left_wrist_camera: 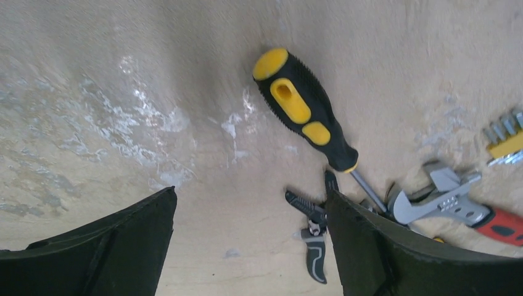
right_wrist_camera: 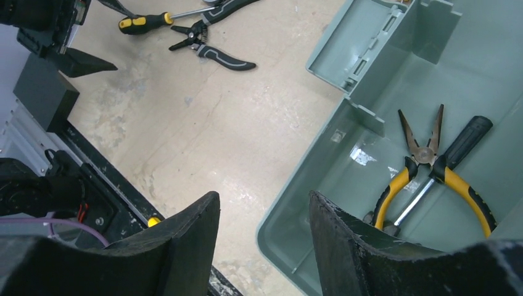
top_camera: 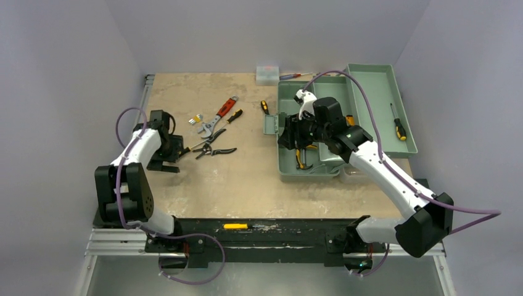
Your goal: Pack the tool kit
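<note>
Left gripper (left_wrist_camera: 250, 194), fingers wide and empty, sits just below the screwdriver (left_wrist_camera: 305, 108), slanting upper centre to lower right.

Bright, even, diffuse light casts only faint shadows, with a small glint inside the toolbox (right_wrist_camera: 364, 155).

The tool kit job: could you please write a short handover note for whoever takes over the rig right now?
Left gripper: open, empty, over the table by the yellow-black screwdriver.
Right gripper: open, empty, over the toolbox edge.
Done: yellow-handled pliers lie in the toolbox.
Left: the yellow-black screwdriver, grey-handled cutters, red-handled wrench and bit holder lie on the table. The green tray sits out beside the toolbox with a second screwdriver in it.
</note>
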You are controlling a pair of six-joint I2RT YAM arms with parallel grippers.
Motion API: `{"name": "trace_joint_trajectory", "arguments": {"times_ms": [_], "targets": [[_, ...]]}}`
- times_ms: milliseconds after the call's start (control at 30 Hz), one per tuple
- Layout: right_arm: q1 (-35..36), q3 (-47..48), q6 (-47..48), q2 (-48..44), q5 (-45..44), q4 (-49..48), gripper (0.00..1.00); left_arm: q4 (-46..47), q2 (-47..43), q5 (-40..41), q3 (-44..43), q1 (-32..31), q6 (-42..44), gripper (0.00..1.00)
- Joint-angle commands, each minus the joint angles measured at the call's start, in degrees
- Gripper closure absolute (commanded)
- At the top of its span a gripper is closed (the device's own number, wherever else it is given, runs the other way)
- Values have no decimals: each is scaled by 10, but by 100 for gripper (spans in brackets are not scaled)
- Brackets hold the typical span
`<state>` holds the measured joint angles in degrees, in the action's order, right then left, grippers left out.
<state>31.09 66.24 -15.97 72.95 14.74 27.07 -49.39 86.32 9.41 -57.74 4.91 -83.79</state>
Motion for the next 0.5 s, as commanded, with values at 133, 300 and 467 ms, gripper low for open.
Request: {"name": "trace_joint_trajectory", "arguments": {"times_ms": [133,300,467], "targets": [[0,-1,12,3,62,-10,48,11,49,10,-28,55,-33,13],[1,-5,10,3,70,-11,48,15,89,7,-52,72,-28,14],[2,-5,9,-1,72,-10,48,23,113,14,-69,86,-24,14]]}}
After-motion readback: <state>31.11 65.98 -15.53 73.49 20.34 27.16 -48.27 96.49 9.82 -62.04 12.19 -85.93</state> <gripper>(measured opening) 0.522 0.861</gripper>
